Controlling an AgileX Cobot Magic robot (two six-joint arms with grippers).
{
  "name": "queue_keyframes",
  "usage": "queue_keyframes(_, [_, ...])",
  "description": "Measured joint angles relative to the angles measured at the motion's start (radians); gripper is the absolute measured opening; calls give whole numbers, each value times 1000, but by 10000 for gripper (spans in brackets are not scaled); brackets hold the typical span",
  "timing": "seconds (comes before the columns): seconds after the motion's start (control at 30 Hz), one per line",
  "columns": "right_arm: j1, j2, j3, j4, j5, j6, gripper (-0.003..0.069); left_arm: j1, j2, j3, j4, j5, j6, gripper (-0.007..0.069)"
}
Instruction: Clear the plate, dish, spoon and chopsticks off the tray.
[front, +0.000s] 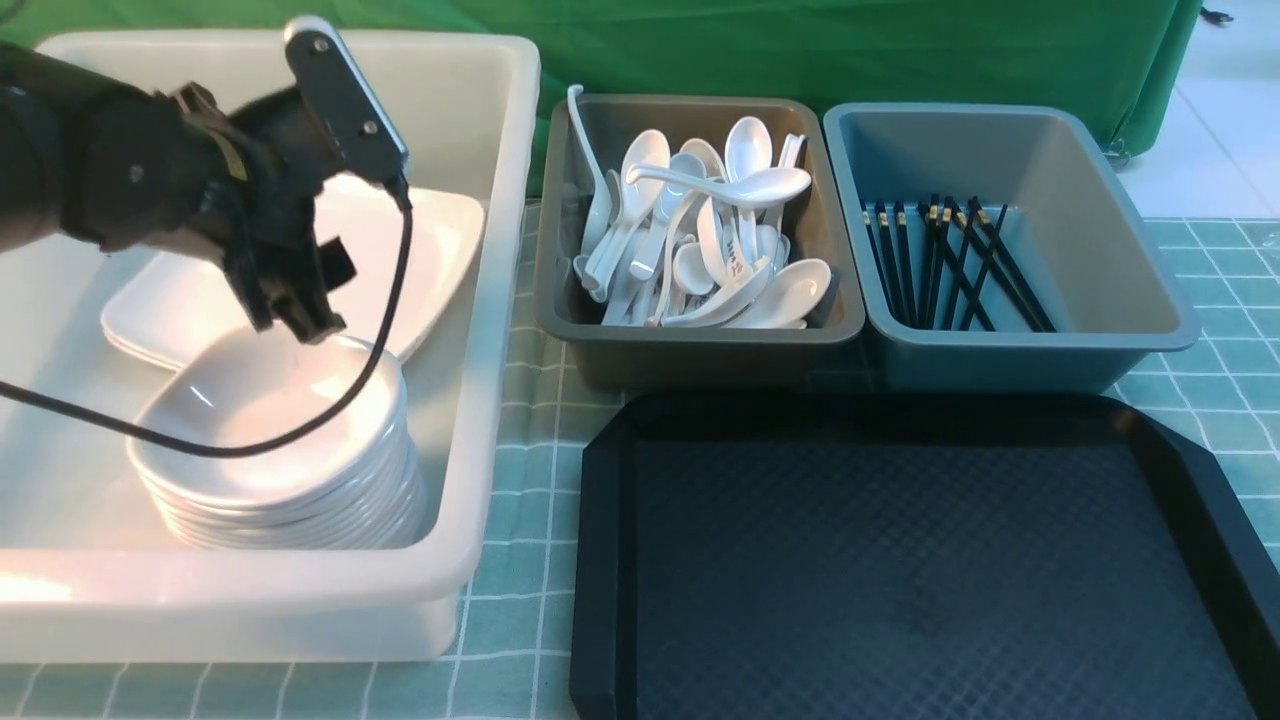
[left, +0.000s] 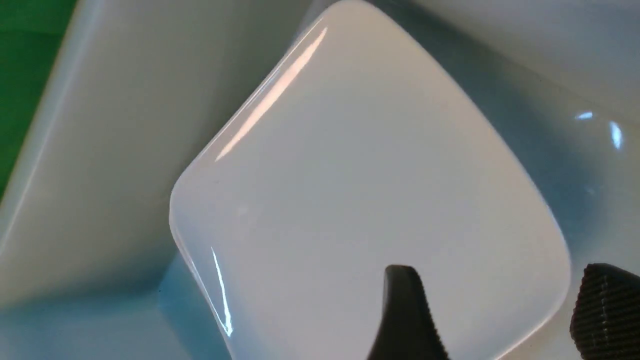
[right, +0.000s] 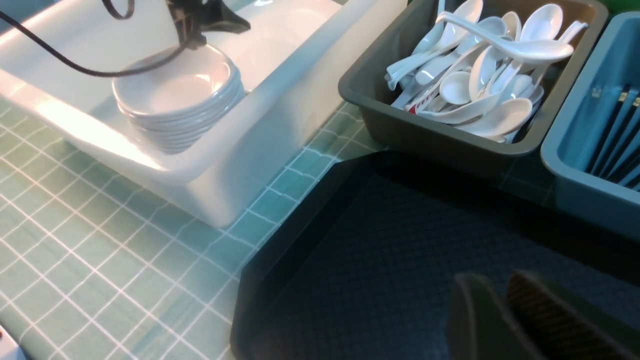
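The black tray (front: 604, 540) lies at the front right with nothing on its textured floor. In the white tub (front: 500, 330) the small white dish (front: 262, 412) tops a stack of like dishes. The large square plate (front: 425, 240) leans behind the stack. My left gripper (front: 305, 322) hangs just above the dish's far rim, open and holding nothing. In the left wrist view one finger is over the large square plate and the other is past its edge, around my left gripper (left: 500, 305). My right gripper (right: 495, 310) hovers over the tray (right: 380, 260), its jaws narrowly apart with nothing between them. White spoons (front: 740, 186) fill the brown-grey bin. Black chopsticks (front: 950, 265) lie in the blue-grey bin.
The brown-grey spoon bin (front: 690, 345) and the blue-grey chopstick bin (front: 1130, 250) stand side by side behind the tray. The left arm's black cable (front: 330, 410) loops down over the dish stack. A green checked cloth (front: 520, 520) covers the table, with a green backdrop behind.
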Motion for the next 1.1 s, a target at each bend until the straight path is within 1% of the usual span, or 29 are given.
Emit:
queue_keyframes(0.13, [0,0,0,0,0,0,128,0,-33,0,-58,32,0,428])
queue_keyframes(0.23, [0,0,0,0,0,0,130,-7,-92,0,-192,39,-8,385])
queue_keyframes(0.3, [0,0,0,0,0,-2,132,-22,-158,0,-304,39,-37,330])
queue_keyframes(0.37, [0,0,0,0,2,-4,134,-48,-257,0,-407,48,-96,218])
queue_keyframes(0.43, [0,0,0,0,7,-4,136,-78,-371,2,-487,73,-121,100])
queue_keyframes(0.47, [0,0,0,-1,8,-4,136,-88,-394,4,-493,76,-122,90])
queue_keyframes(0.5, [0,0,0,-1,14,-5,136,-112,-494,29,-545,80,-127,41])
queue_keyframes(0.53, [0,0,0,-1,14,-5,136,-115,-507,34,-552,80,-127,34])
queue_keyframes(0.57, [0,0,0,-3,17,-6,136,-127,-560,56,-585,76,-127,22])
queue_keyframes(0.63, [0,0,0,-11,28,-7,122,-160,-735,163,-659,44,-127,7])
queue_keyframes(0.67, [0,0,0,-13,32,-7,105,-167,-789,215,-684,23,-127,6])
queue_keyframes(0.73, [0,0,0,-19,39,-2,47,-170,-943,341,-735,-34,-127,6])
queue_keyframes(0.83, [0,0,0,-22,38,5,25,-170,-1047,448,-757,-93,-127,6])
queue_keyframes(0.87, [0,0,0,-23,37,12,20,-170,-1142,560,-768,-152,-127,8])
queue_keyframes(0.9, [0,0,0,-24,37,14,20,-170,-1173,609,-768,-174,-127,8])
queue_keyframes(1.0, [0,0,0,-25,37,21,20,-170,-1252,712,-769,-249,-125,9])
queue_keyframes(1.1, [0,0,0,-26,37,27,28,-170,-1287,769,-773,-276,-124,10])
